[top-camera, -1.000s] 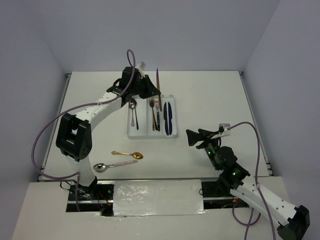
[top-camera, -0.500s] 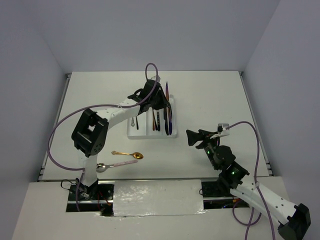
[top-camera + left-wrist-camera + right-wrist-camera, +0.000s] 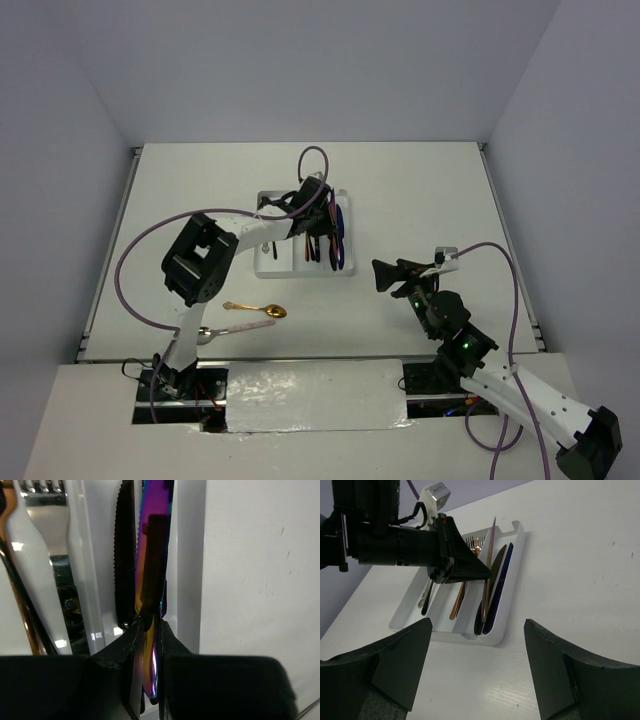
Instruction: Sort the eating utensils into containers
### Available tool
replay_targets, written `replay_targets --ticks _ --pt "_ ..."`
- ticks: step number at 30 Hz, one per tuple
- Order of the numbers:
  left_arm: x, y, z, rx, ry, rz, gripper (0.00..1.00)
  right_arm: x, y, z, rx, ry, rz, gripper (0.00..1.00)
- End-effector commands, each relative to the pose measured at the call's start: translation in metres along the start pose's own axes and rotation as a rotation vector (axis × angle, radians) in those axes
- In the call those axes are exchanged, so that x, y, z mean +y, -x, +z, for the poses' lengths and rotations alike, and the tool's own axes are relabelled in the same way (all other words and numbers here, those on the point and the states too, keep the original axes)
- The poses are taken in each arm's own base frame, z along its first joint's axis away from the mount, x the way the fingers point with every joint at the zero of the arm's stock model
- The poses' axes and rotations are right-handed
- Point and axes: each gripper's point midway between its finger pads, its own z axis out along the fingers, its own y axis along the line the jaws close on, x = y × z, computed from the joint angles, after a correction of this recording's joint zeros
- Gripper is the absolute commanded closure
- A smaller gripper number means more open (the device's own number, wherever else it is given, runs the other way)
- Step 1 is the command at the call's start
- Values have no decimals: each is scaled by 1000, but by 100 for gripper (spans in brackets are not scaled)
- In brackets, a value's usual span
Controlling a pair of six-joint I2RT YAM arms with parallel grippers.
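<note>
Iridescent purple knife (image 3: pixel 155 540) clamped on edge between the left arm's fingers (image 3: pixel 122 647), which grip it near the middle. The blade runs away from them, along the length of the right compartment (image 3: pixel 172 570) of the white tray (image 3: pixel 270 272). The knife's long axis lies parallel to the dividers and just beside a black knife (image 3: pixel 125 555) with a serrated edge. A dark blue knife (image 3: pixel 501 580) lies in the same compartment. Seen from the right wrist, the far tip appears to stand above the tray's far rim, so the knife is probably tilted. Whether its near end touches the compartment floor cannot be told.

The coming move turns on this alignment. With the axis already matched to the slot, lowering and release should seat the knife among the other knives.

The right arm's fingers (image 3: pixel 395 665) stand spread and hold nothing, near the tray's right side. A gold spoon (image 3: pixel 257 309) and a silver spoon (image 3: pixel 215 332) lie on the counter (image 3: pixel 420 200), nearer the left arm's base.
</note>
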Motion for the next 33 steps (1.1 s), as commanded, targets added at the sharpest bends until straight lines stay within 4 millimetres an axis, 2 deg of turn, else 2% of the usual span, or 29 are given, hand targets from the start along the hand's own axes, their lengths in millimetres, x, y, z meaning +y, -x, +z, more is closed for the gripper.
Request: replay_targets --ticks 1,7,8,9,20,21,24,26,27,31,33 --pt "-23 13 1 -31 -42 19 91 8 22 1 -67 14 25 18" --pt "-28 8 2 -13 -14 56 83 9 21 2 -65 15 23 18" --pt "-29 9 0 -16 -14 58 76 9 22 2 -65 17 23 18" --pt "-29 9 0 -18 -13 59 73 9 21 2 -63 16 22 18" --pt "-21 -1 -3 14 18 46 70 10 23 2 -67 20 26 18" --pt "-21 -1 -3 16 22 49 63 10 21 2 -64 20 25 18" --pt "-24 -1 -5 12 30 72 61 10 22 2 -67 20 24 18" --pt "-26 -1 -6 8 25 84 49 9 21 2 -65 18 23 18" --pt "-28 0 -6 9 12 88 39 10 21 2 -64 22 22 18" --pt "-36 2 -14 -3 6 116 47 10 21 2 -60 23 22 18" --pt "-38 22 -30 -81 37 110 47 11 21 2 -62 26 22 18"
